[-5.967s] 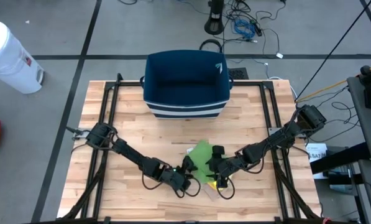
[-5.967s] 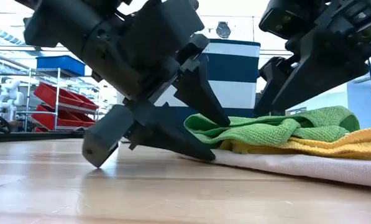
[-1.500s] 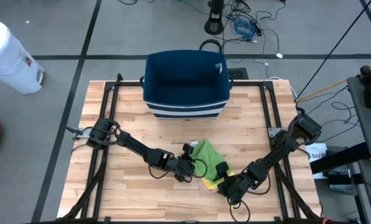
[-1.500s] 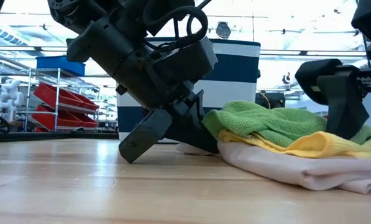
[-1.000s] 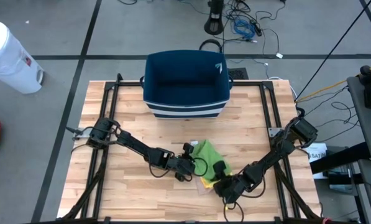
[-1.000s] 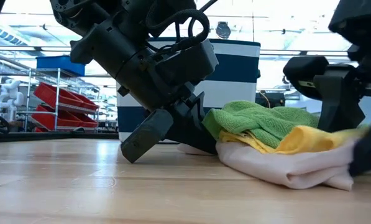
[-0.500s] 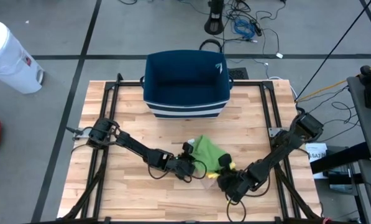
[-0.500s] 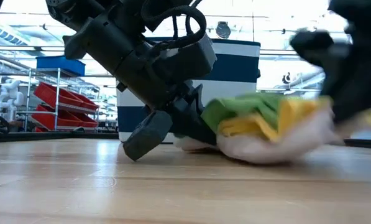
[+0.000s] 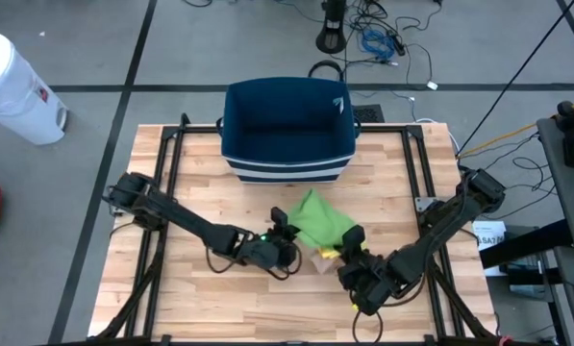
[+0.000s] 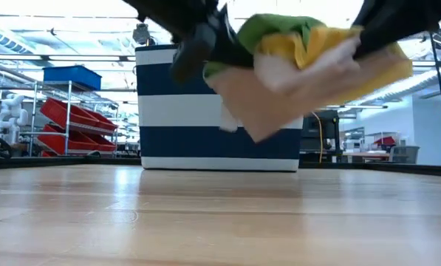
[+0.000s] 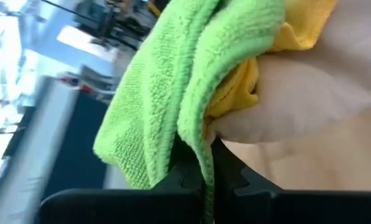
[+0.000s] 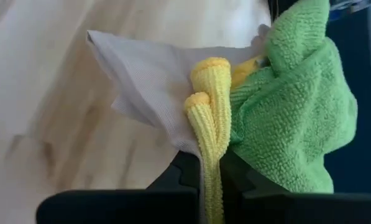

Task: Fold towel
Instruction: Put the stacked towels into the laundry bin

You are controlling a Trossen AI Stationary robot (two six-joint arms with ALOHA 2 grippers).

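A stack of three towels (image 9: 321,224), green on top, yellow in the middle and white underneath, hangs in the air between my two grippers. In the low view the bundle (image 10: 309,66) is well clear of the wooden table (image 10: 205,222). My left gripper (image 9: 288,234) is shut on the stack's left side. My right gripper (image 9: 348,252) is shut on its near right side. My left gripper pinches the green towel's hanging edge (image 11: 202,155) between its two fingers, coming from the table's left and slanting slightly down. The yellow and white layers bulge beside the fingers. The stack is lifted clear and sags between the grippers. My right gripper pinches a folded edge of the yellow towel (image 12: 210,155) between its two fingers, slanting down from the table's near right. The white towel (image 12: 154,87) and the green towel (image 12: 297,112) spread out on either side. The stack is lifted clear.
A navy basket with white stripes (image 9: 287,130) stands open at the table's far middle, just beyond the lifted stack. Bare wood (image 9: 210,183) lies all around. A white bin (image 9: 12,86) stands on the floor at the far left.
Both grippers have risen and tipped toward level, carrying the towel stack with them. The stack lay on the table a second ago and now hangs clear of it, bunched between them. My right gripper has taken hold of its near right edge.
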